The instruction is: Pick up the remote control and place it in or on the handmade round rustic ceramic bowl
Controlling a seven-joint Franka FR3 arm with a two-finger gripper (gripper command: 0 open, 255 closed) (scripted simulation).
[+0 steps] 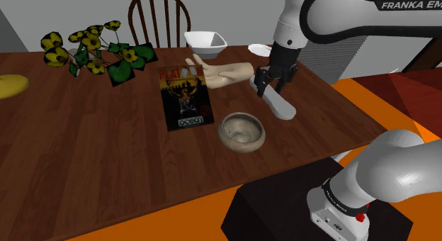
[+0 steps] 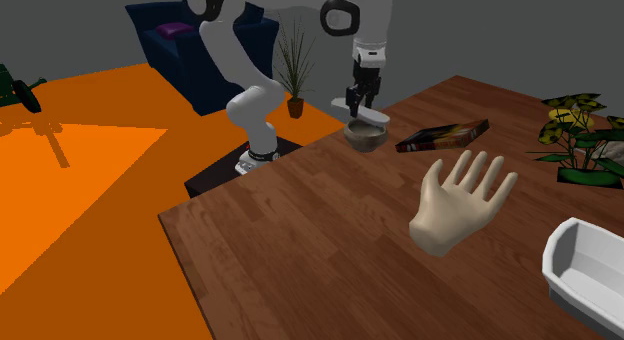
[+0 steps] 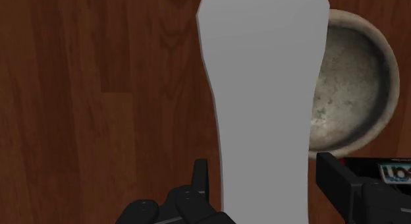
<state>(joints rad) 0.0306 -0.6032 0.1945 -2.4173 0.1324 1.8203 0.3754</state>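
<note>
The jaws clamp one end of the pale grey remote control, holding it tilted above the wooden table, just beside the speckled round ceramic bowl.

The white robot arm with dark joints arches over from its base, wrist pointing almost straight down. Its all-black two-fingered hand hangs low, fingers clasping a flat, pale grey remote control.
</note>
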